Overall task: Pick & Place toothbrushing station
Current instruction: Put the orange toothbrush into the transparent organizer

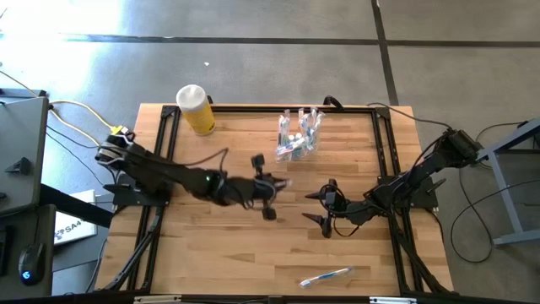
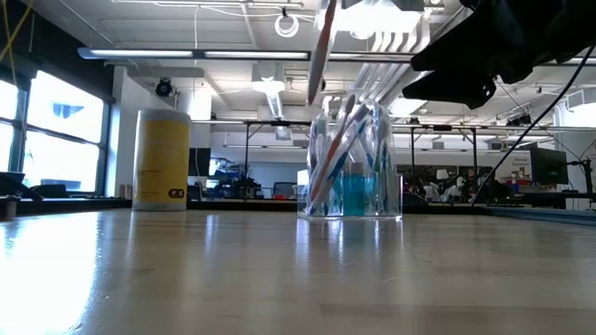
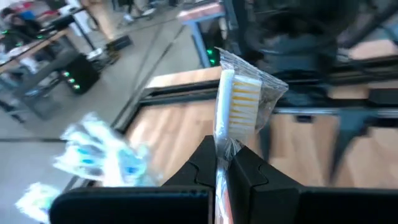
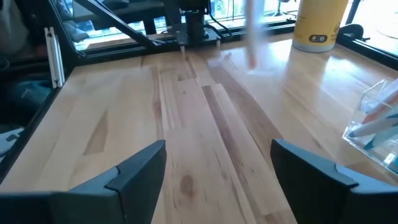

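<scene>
A small clear cup holding several slim toothbrushes and teal tubes stands at the table's far middle; it also shows in the low view. My left gripper is near the table's middle, on the near left side of the cup, shut on a wrapped pink-tinted toothbrush. That toothbrush shows in the low view, raised above the cup. My right gripper is open and empty, just right of the left one. Another toothbrush lies flat near the table's near edge. My left gripper pinches the wrapped toothbrush between its two fingers, on the handle just below the head. The brush stands upright across the fingers, and its bristled head sticks up above the fingertips. It is lifted clear of the table.
A yellow cylinder container with a white top stands at the table's far left. A black frame rail runs along the table's far and side edges. Bare wood lies between my right gripper and the left arm's base.
</scene>
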{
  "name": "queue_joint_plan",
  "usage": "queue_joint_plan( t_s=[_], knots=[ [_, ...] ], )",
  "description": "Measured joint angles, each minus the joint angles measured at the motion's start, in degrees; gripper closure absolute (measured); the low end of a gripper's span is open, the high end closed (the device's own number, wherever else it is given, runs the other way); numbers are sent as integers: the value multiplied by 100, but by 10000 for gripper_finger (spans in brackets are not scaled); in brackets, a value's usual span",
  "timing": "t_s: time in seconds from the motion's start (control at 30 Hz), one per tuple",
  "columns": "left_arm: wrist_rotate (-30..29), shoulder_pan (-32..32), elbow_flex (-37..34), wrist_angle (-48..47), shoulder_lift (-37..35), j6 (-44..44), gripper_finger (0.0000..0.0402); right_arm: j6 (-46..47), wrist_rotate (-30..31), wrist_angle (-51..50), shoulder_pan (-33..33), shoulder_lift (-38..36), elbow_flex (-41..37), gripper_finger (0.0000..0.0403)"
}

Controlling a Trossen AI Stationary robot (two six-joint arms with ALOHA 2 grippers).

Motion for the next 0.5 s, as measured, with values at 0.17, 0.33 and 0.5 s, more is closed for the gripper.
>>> queue_joint_plan(
  t_s=[0.17,0.33,0.5],
  knots=[
    [510,841,-435,603,-385,-141,398,6,-21,22,0,0,0,121],
    [1607,1949,-1202,1727,-481,-621,398,6,-25,20,0,0,0,121],
    [2012,2666,-1871,2770,-478,-853,398,6,-57,-47,0,0,0,121]
  ],
)
